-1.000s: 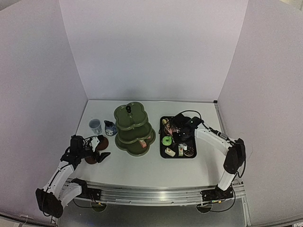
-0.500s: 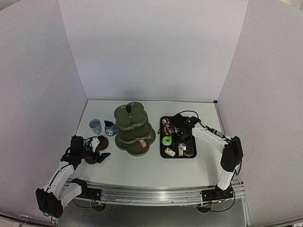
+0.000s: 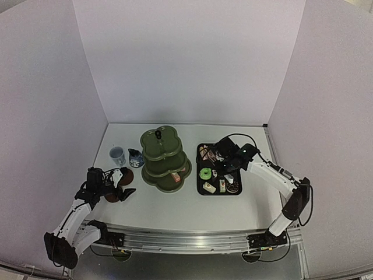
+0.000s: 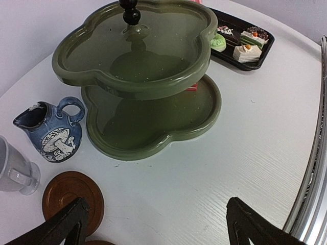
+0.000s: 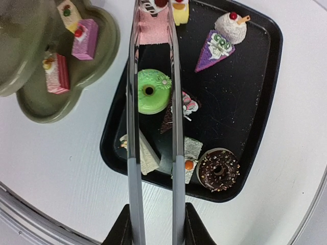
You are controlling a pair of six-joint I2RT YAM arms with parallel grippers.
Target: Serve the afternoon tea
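The dark green three-tier stand point(image 3: 165, 160) point(image 4: 138, 51) is mid-table, with three small cakes point(image 5: 84, 38) on its bottom tier point(image 5: 30, 102). Right of it, the black tray point(image 3: 233, 191) point(image 5: 265, 102) holds several pastries, among them a green doughnut point(image 5: 149, 91) and a chocolate doughnut point(image 5: 218, 169). My right gripper point(image 3: 226, 156) point(image 5: 153, 229) is shut on the metal tongs point(image 5: 132, 153), whose tips pinch a pink cake point(image 5: 153, 29) above the tray's far end. My left gripper point(image 3: 119, 185) point(image 4: 158, 224) stands open and empty over the two brown saucers point(image 3: 124, 176) point(image 4: 69, 194).
A pale blue cup point(image 3: 117, 155) point(image 4: 13, 171) and a dark blue jug point(image 3: 136, 158) point(image 4: 51, 132) stand left of the stand. White walls close in the table on three sides. A metal rail point(image 3: 186, 239) runs along the near edge.
My right gripper squeezed the tongs narrower, closing them on the pink cake, and that arm's elbow swung out to the right. The left arm has not moved.
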